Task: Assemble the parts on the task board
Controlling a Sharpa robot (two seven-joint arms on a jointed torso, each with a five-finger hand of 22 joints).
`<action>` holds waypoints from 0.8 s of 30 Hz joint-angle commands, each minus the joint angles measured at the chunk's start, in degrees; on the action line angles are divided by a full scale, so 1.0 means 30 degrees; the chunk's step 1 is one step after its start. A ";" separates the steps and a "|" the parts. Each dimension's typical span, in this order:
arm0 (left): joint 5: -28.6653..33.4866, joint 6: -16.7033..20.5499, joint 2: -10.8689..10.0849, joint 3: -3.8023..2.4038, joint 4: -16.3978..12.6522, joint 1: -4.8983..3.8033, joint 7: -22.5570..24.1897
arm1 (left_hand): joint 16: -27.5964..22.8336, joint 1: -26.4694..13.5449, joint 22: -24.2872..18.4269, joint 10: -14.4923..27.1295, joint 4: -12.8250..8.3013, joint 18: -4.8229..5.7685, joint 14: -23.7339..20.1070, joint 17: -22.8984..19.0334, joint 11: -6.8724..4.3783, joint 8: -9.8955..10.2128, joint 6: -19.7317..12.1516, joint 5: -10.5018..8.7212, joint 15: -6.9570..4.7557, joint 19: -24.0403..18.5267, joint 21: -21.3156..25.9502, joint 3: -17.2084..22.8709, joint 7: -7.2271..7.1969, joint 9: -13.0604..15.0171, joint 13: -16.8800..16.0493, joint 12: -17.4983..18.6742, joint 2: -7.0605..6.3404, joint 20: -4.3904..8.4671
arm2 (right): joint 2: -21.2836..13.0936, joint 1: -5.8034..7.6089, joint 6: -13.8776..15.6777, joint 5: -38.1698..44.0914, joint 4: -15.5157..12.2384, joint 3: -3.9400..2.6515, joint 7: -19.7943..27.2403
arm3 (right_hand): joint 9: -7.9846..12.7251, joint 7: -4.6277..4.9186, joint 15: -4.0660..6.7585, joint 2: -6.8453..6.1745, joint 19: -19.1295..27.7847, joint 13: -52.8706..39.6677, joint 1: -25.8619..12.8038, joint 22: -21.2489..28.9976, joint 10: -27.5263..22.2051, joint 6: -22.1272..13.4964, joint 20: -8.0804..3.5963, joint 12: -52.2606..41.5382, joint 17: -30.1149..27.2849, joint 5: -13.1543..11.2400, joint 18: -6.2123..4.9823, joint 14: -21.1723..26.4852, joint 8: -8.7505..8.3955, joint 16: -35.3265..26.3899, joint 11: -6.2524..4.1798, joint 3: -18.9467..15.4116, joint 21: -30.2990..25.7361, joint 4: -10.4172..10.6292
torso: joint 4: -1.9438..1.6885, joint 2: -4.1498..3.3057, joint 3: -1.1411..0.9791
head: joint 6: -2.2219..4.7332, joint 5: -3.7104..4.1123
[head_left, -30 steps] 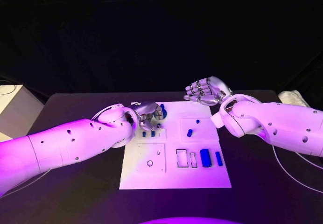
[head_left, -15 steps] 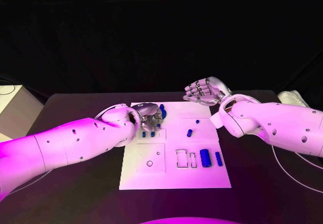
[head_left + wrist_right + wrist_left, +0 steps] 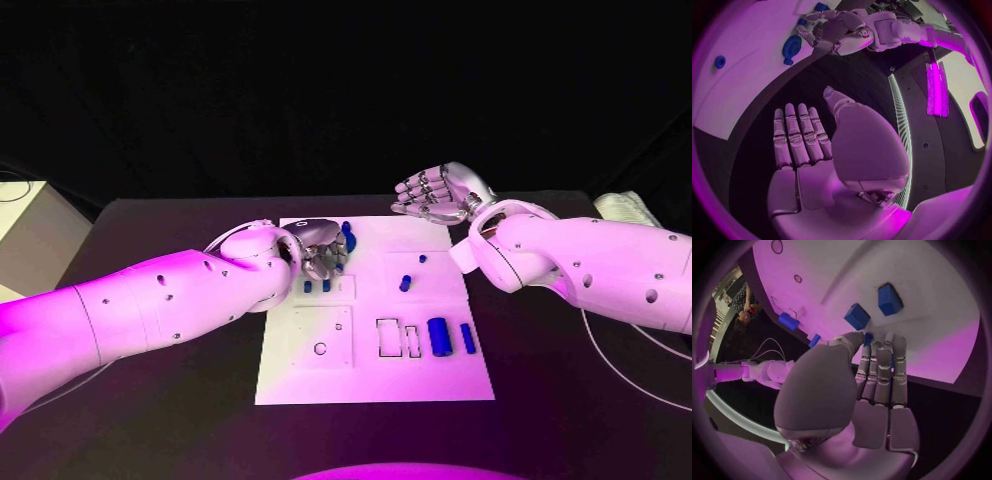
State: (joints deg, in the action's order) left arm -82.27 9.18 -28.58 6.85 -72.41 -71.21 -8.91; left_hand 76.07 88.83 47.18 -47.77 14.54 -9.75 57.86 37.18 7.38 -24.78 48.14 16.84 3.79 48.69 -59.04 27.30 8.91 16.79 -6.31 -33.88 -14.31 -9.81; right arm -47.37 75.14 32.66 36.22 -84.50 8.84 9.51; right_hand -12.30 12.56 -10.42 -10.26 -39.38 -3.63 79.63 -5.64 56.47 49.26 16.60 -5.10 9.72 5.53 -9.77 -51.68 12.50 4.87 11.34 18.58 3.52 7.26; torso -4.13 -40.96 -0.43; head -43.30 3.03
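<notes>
Head view: the white task board [image 3: 372, 375] lies mid-desk [image 3: 144, 420]. The left hand [image 3: 323, 250] hovers over the board's far-left part, just beside a blue part [image 3: 348, 237]; whether it pinches that part I cannot tell. The right hand [image 3: 437, 195] is raised at the board's far right edge, fingers curled in, holding nothing. Two blue bars [image 3: 440, 337] lie in the near-right area.

Left wrist view: the fingers [image 3: 882, 375] are bent towards the thumb, with two blue blocks [image 3: 857, 316] beyond their tips.

Right wrist view: the right hand's fingers [image 3: 798, 135] lie side by side, empty.
</notes>
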 commanded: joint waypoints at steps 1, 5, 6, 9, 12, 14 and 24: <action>0.0145 -0.0369 0.0065 -0.0005 0.0000 -0.0015 0.0086 | 0.0157 -0.0084 0.0101 -0.0305 -0.0008 -0.0264 0.0036 -0.0215 0.0035 0.0349 0.0116 -0.0096 -0.0008 -0.0106 -0.0180 0.0260 -0.0086 -0.0091 0.0254 0.0599 -0.0022 0.0078 | 0.0013 -0.0005 -0.0195 0.0158 -0.0036 -0.0005 0.0167 | 0.0025 0.0452 0.0013 0.0236 0.0011 -0.0004 0.0021 0.0019 0.0102 0.0127 0.0012 0.0118 -0.0020 0.0003 -0.0075 -0.0118 -0.0115 -0.0101 0.0015 -0.0017 -0.0014 -0.0138 | -0.0026 0.0020 -0.0008 | -0.0025 0.0015; 0.0237 -0.0398 0.0073 -0.0005 0.0028 -0.0020 0.0109 | 0.0212 -0.0175 0.0143 -0.0481 -0.0041 -0.0262 0.0054 -0.0263 0.0033 0.0453 0.0190 -0.0108 -0.0005 -0.0137 -0.0224 0.0334 -0.0085 -0.0108 0.0358 0.0862 -0.0045 0.0073 | 0.0023 -0.0004 -0.0195 0.0159 -0.0029 -0.0005 0.0168 | 0.0025 0.0452 0.0013 0.0236 0.0011 -0.0004 0.0021 0.0019 0.0102 0.0127 0.0012 0.0118 -0.0020 0.0003 -0.0075 -0.0118 -0.0115 -0.0101 0.0015 -0.0017 -0.0014 -0.0138 | -0.0032 0.0020 -0.0007 | -0.0031 0.0017; 0.0262 -0.0414 0.0077 -0.0005 0.0036 -0.0021 0.0109 | 0.0233 -0.0186 0.0148 -0.0505 -0.0047 -0.0262 0.0089 -0.0216 0.0027 0.0471 0.0190 -0.0112 -0.0007 -0.0141 -0.0229 0.0340 -0.0082 -0.0112 0.0369 0.0891 -0.0053 0.0073 | 0.0026 -0.0004 -0.0180 0.0159 -0.0028 -0.0005 0.0181 | 0.0025 0.0452 0.0013 0.0236 0.0011 -0.0004 0.0021 0.0019 0.0102 0.0127 0.0012 0.0118 -0.0020 0.0003 -0.0075 -0.0118 -0.0115 -0.0101 0.0015 -0.0017 -0.0014 -0.0138 | -0.0030 0.0017 -0.0007 | -0.0030 0.0008; 0.0324 -0.0527 0.0101 -0.0004 0.0061 -0.0023 0.0074 | 0.0260 -0.0264 0.0174 -0.0589 -0.0066 -0.0262 0.0064 -0.0323 0.0064 0.0593 0.0153 -0.0118 0.0010 -0.0157 -0.0258 0.0372 -0.0074 -0.0143 0.0443 0.1090 -0.0092 0.0070 | 0.0030 -0.0004 -0.0125 0.0162 -0.0032 -0.0005 0.0232 | 0.0040 0.0440 0.0022 0.0258 0.0028 -0.0006 0.0009 0.0088 0.0159 0.0189 0.0012 0.0144 -0.0074 0.0001 -0.0080 -0.0164 -0.0136 -0.0125 0.0001 0.0001 -0.0014 -0.0173 | -0.0015 0.0015 -0.0003 | -0.0032 0.0004; 0.0356 -0.0664 0.0136 -0.0005 0.0098 -0.0024 0.0020 | 0.0274 -0.0278 0.0193 -0.0628 -0.0107 -0.0260 0.0043 -0.0398 0.0085 0.0687 0.0131 -0.0113 0.0030 -0.0169 -0.0279 0.0423 -0.0080 -0.0168 0.0504 0.1254 -0.0094 0.0061 | 0.0029 -0.0004 -0.0130 0.0164 -0.0030 -0.0005 0.0235 | 0.0040 0.0440 0.0022 0.0258 0.0028 -0.0006 0.0009 0.0088 0.0159 0.0189 0.0012 0.0144 -0.0074 0.0001 -0.0080 -0.0164 -0.0136 -0.0125 0.0001 0.0001 -0.0014 -0.0173 | -0.0006 0.0019 0.0005 | -0.0019 -0.0005; 0.0363 -0.0772 0.0165 -0.0005 0.0135 -0.0025 -0.0031 | 0.0447 -0.0245 0.0252 -0.0955 -0.0235 -0.0273 0.0324 -0.0151 0.0008 0.0742 0.0299 -0.0122 -0.0024 -0.0136 -0.0371 0.0552 0.0000 -0.0159 0.0565 0.1446 -0.0015 0.0071 | 0.0027 -0.0004 -0.0131 0.0164 -0.0033 -0.0005 0.0236 | 0.0040 0.0440 0.0022 0.0258 0.0028 -0.0006 0.0009 0.0088 0.0159 0.0189 0.0012 0.0144 -0.0074 0.0001 -0.0080 -0.0164 -0.0136 -0.0125 0.0001 0.0001 -0.0014 -0.0173 | -0.0009 0.0022 0.0010 | -0.0036 0.0017; 0.0383 -0.0971 0.0390 -0.0005 0.0490 -0.0022 -0.0079 | 0.1026 -0.0146 0.1161 -0.2161 -0.0790 -0.0119 0.1414 0.0854 -0.0253 0.0893 0.0804 -0.0167 -0.0270 0.0644 -0.1242 0.0953 0.0055 -0.0101 0.0647 0.1994 0.0186 0.0263 | 0.0023 -0.0003 -0.0136 0.0165 -0.0049 -0.0005 0.0237 | 0.0041 0.0431 0.0028 0.0272 0.0063 -0.0010 0.0012 0.0112 0.0197 0.0225 0.0011 0.0139 -0.0087 0.0000 -0.0082 -0.0189 -0.0132 -0.0126 -0.0009 0.0015 -0.0017 -0.0186 | 0.0001 0.0014 0.0009 | -0.0078 0.0026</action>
State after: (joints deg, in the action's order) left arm -81.53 8.23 -27.60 6.68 -71.06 -71.47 -8.93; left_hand 78.88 88.27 50.64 -53.88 12.33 -9.75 61.76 39.75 6.55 -22.42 50.09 16.63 2.94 50.28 -62.58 30.14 9.01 16.41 -4.48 -28.10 -14.26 -8.91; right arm -47.32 75.14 32.68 36.24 -84.54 8.84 9.56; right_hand -12.23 12.67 -10.21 -10.03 -39.38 -3.62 79.86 -5.34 56.68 49.76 16.60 -4.87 9.55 5.53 -9.77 -51.90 12.27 4.87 11.12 18.59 3.52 6.93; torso -4.14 -40.90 -0.41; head -43.51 3.10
